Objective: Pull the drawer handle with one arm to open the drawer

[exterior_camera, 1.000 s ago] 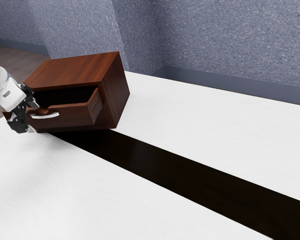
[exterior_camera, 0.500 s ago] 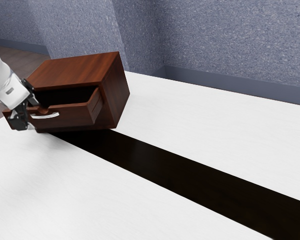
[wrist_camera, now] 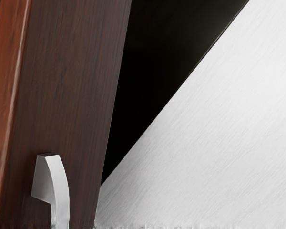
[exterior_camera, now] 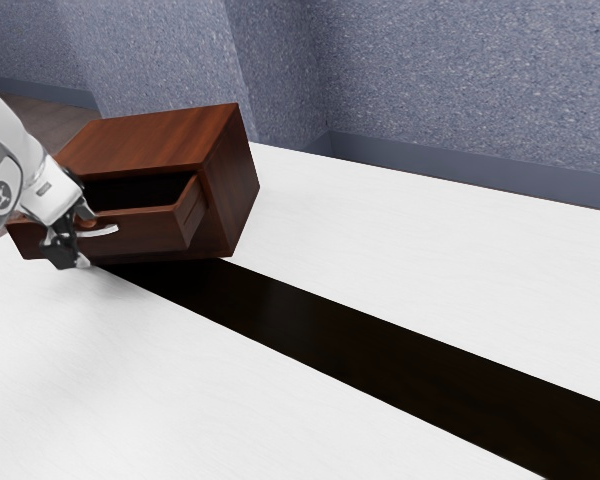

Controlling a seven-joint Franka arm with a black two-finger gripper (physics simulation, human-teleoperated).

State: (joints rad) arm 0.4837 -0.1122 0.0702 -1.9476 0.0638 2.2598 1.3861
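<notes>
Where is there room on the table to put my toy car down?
Two big bare patches: the white tabletop between the black stripe and the far wall, and the white part on the stripe's near side. It is crowded only at the wooden cabinet, where the gripper sits by the handle of the open drawer.

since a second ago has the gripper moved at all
Yes: the gripper has shifted toward the exterior view's right, judged against the cabinet, and now covers more of the handle.

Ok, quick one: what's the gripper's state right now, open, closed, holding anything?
Gripper: cannot be told. It is at the end of the drawer handle, with the drawer partly open.
</notes>
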